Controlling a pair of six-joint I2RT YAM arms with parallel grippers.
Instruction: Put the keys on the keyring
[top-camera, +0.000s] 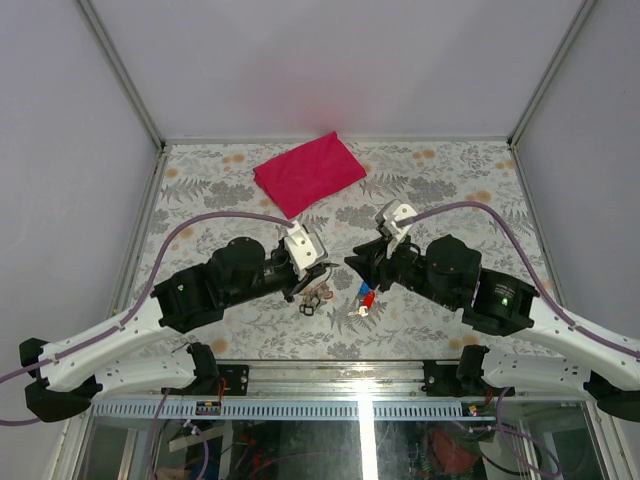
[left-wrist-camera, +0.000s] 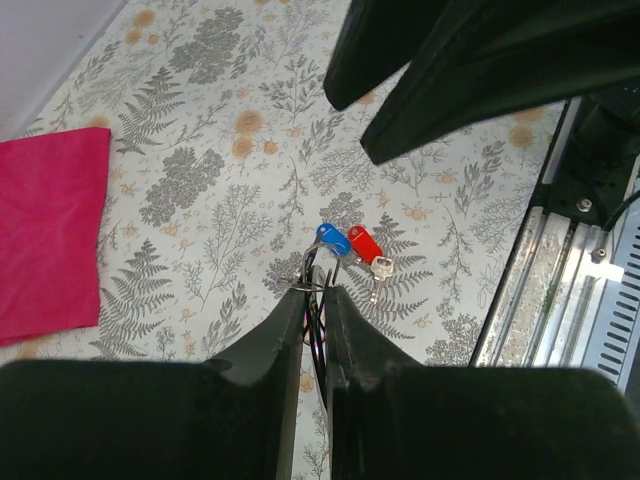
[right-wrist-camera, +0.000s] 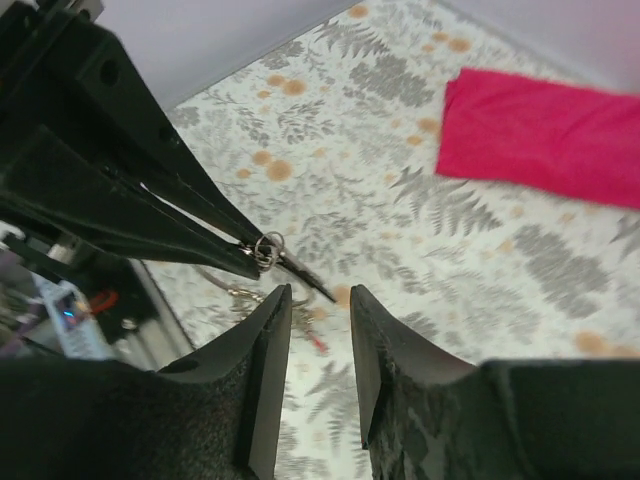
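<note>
The keyring is pinched, apparently by its ring, in the left claw; right claw apart.

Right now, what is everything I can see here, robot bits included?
red key: one, red head, silver blade, by the ring
blue key: one, blue head, beside the red one
keyring: one, silver, pinched at the left fingertips
cloth: one, magenta, folded, far side
table: one, grey fern pattern
left gripper: one, black, shut on the keyring
right gripper: one, black, open, empty
</note>
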